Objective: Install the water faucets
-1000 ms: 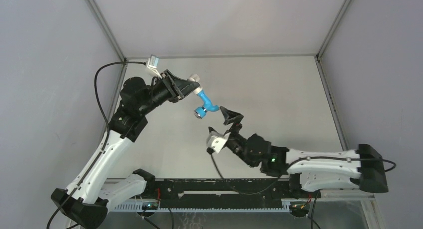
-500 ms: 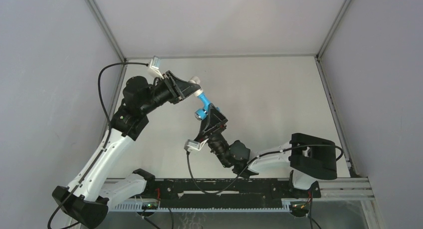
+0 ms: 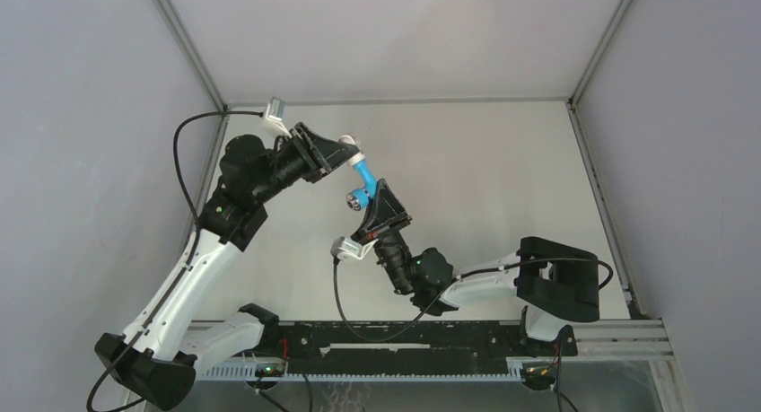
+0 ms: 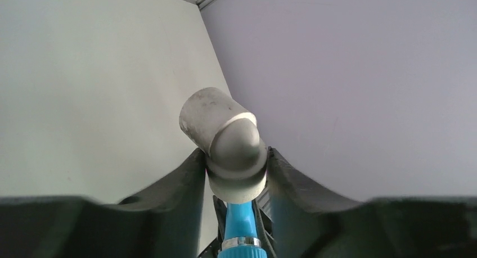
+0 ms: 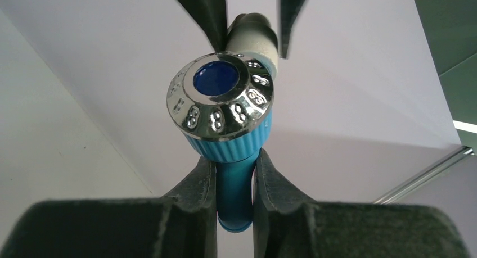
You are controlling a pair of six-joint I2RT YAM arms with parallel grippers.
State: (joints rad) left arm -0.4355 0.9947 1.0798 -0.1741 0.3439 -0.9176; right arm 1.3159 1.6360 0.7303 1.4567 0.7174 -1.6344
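From the left wrist, the blue faucet (image 4: 242,227) shows only a sliver below the white fitting (image 4: 225,134), cut off at the bottom edge. The right end effector (image 5: 233,168) hides its stem's sides.

1. Your left arm (image 3: 184,282) and right arm (image 3: 480,284) wear white plastic shells with black joints.
2. Thin black cables (image 3: 224,113) loop from small grey wrist cameras (image 3: 276,114).
3. Your tapered fingers (image 5: 191,196) are matte black.
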